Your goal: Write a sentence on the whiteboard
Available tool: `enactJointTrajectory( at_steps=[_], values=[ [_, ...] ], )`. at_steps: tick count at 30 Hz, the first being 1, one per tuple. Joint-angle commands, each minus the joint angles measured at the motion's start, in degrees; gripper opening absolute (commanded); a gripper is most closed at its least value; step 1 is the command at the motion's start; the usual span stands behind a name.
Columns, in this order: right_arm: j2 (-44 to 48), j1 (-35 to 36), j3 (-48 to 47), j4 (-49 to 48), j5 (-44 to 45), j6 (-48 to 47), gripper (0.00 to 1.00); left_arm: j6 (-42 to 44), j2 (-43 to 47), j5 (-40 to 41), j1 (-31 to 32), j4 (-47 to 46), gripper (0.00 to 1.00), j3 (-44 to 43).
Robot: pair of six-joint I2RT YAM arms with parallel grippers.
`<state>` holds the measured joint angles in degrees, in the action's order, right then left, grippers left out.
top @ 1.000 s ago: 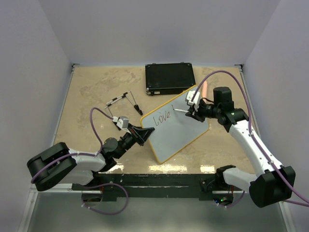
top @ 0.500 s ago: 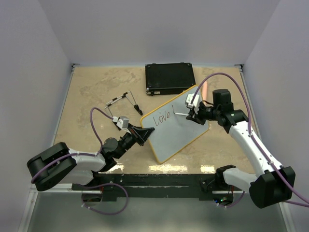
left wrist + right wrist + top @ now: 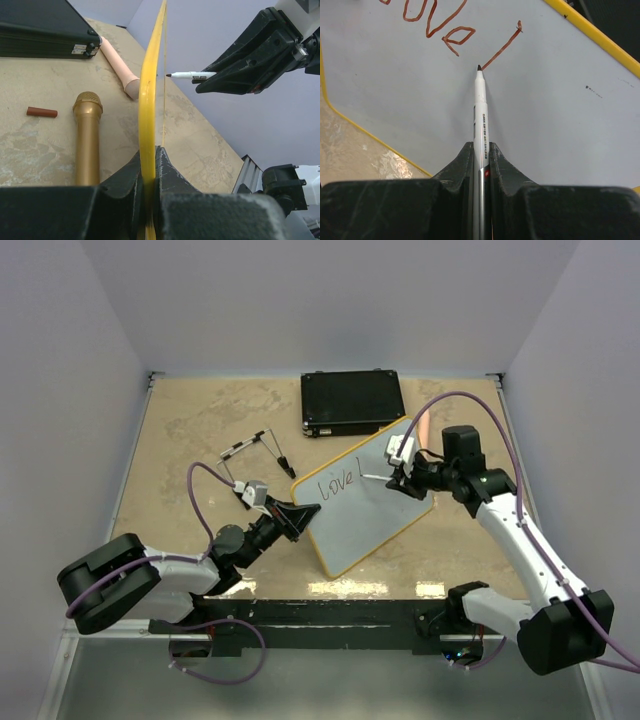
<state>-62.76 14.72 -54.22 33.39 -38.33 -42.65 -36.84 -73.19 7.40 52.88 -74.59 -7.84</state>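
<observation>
Right wrist, grey-white whiteboard [image 3: 545, 125], yellow frame [image 3: 590, 36], sentence [image 3: 445, 19] "love", 1 stroke

Left arm [image 3: 175, 570] and right arm [image 3: 525, 540]: white links, black joints, purple cables [image 3: 462, 392]; left claw [image 3: 310, 509] and right claw [image 3: 393, 478] black.

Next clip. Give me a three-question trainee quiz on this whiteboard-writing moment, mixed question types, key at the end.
1. True or false: the left arm's fingers clamp the whiteboard by its yellow frame.
2. How far has the sentence got?
3. The marker held in the right arm's fingers is: A) capped; B) uncapped, tip at the end of a lone stroke; C) lying on the table.
Key: 1 true; 2 "love" plus one stroke; 3 B.
</observation>
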Motion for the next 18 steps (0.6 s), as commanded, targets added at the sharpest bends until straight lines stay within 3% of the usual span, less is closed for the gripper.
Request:
enactJointTrajectory(
  at_steps=[1,18],
  values=[
    [0.45,0.13,-2.91,-1.66,-0.79,0.82,0.0,4.32,-1.08,-3.0,0.29,3.75,0.0,-0.07],
    [-0.17,0.22,-2.12,-7.02,2.11,5.38,0.0,4.23,-1.26,-3.09,0.38,3.48,0.0,0.19]
  ],
)
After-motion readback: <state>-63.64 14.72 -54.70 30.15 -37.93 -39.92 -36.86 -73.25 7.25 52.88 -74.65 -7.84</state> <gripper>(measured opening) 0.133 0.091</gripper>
